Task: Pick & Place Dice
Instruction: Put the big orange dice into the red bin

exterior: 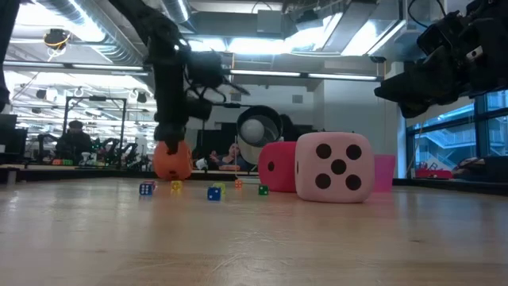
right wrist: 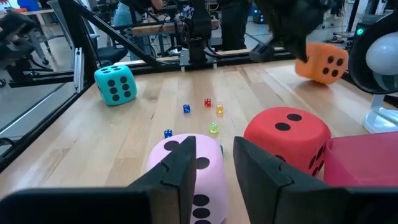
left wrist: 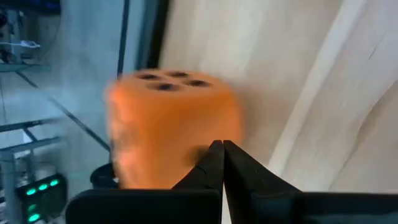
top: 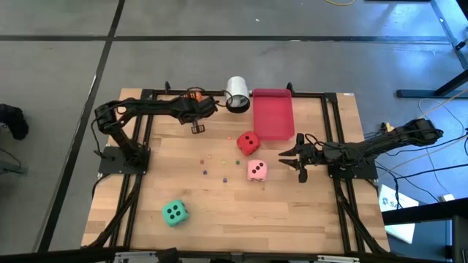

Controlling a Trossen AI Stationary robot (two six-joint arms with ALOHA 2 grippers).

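The left gripper [top: 197, 128] sits at the table's far edge with its fingers pressed together on nothing — the orange die [left wrist: 171, 127] lies just beyond the fingertips, near the white cup [top: 237, 95]. The right gripper [top: 291, 160] hovers partly spread beside the pink die [top: 257, 170], holding nothing. The red die [top: 248, 143] rests next to the red tray [top: 273, 117], touching or not cannot be told — the green die [top: 174, 213] lies well apart near the front edge.

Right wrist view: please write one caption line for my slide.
Open right gripper in front of the pink die, red die beside it.
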